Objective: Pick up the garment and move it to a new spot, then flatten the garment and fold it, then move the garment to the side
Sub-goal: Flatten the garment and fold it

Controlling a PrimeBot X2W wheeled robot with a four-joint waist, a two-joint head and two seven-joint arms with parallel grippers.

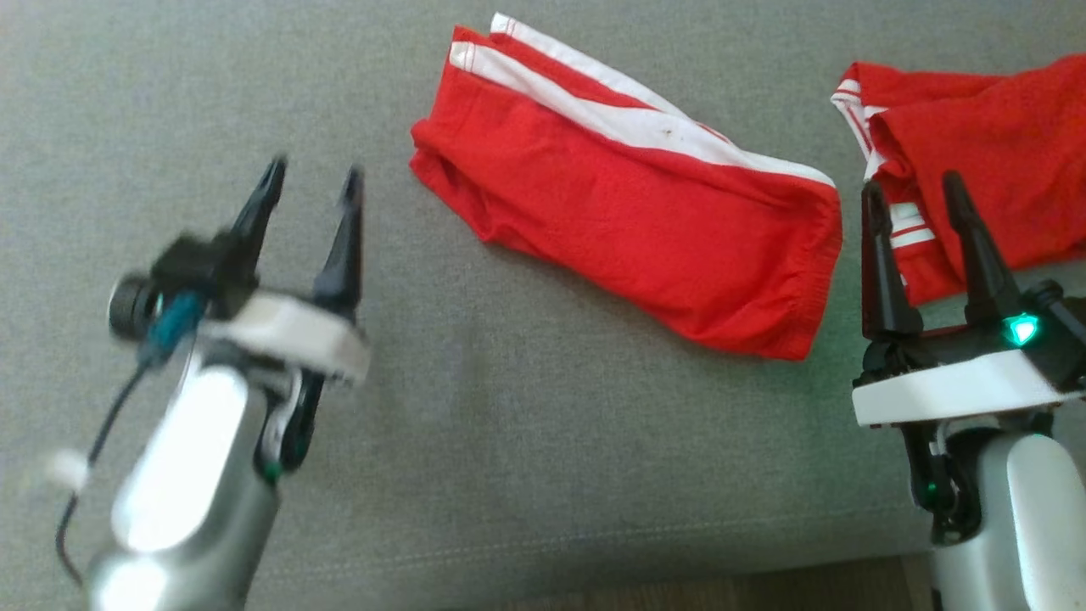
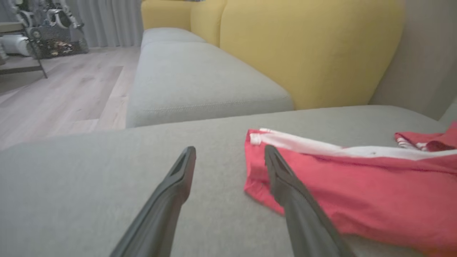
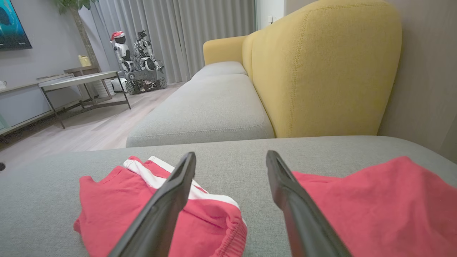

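Spread to full width and gripping nothing at the fingers point(image 1: 339, 246) of the left gripper point(image 1: 314, 170), hovering over bare grey sofa seat point(image 1: 509, 441) well to the left of the cloth and blurred in the head view. Aimed low along the cushion in the left wrist view, toward the near corner of the folded red garment point(image 1: 619, 212), with one fingertip crossing that corner in the picture; cannot tell whether touching. Lying mid-seat at a slant, that garment: doubled over flat, white side stripes uppermost, elastic waistband toward the right. Looks already folded, so likely waiting only to be slid aside, or already parked there. Further right, equally wide apart and empty at the right gripper point(image 1: 913, 187), poised over the gap between the folded piece's waistband end and a second red garment point(image 1: 993, 161), left crumpled near the seat's right side. Judging by that rumpled heap, possibly the next piece to lift and flatten; hard to say which of the two counts as the task's own. Fits a pause between grasps rather than a carry, with both sides open.
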